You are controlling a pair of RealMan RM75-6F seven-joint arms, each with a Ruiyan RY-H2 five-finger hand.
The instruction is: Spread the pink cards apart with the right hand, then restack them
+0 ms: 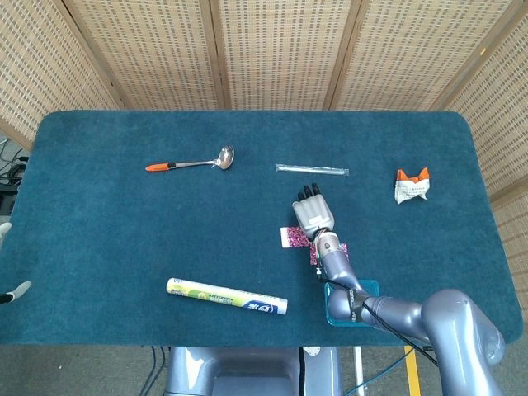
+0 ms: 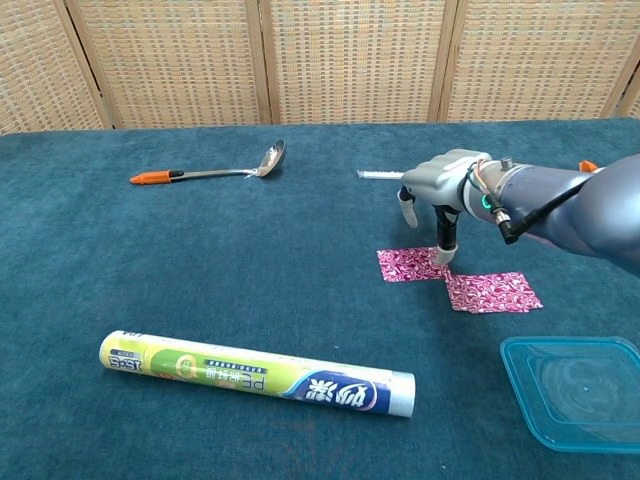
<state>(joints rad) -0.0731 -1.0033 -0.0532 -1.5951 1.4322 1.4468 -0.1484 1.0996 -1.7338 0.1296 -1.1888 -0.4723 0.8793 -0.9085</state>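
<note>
Two pink patterned cards lie side by side on the blue cloth, barely touching at one corner: the left card (image 2: 408,264) (image 1: 291,237) and the right card (image 2: 493,292) (image 1: 340,248). My right hand (image 2: 446,183) (image 1: 313,216) hovers palm down over the left card's right end, fingers apart and holding nothing. One fingertip (image 2: 443,254) points down at that card's edge; I cannot tell whether it touches. In the head view the hand and forearm hide much of the right card. Only two spread fingertips of my left hand (image 1: 11,292) show, off the table's left edge.
A green-and-white wrap roll (image 2: 255,373) (image 1: 227,296) lies near the front. A clear blue container (image 2: 520,352) (image 1: 374,285) stands at the front right. Further back are a ladle (image 2: 215,172) (image 1: 194,163), a thin clear stick (image 1: 312,169) and an orange-white packet (image 1: 411,186).
</note>
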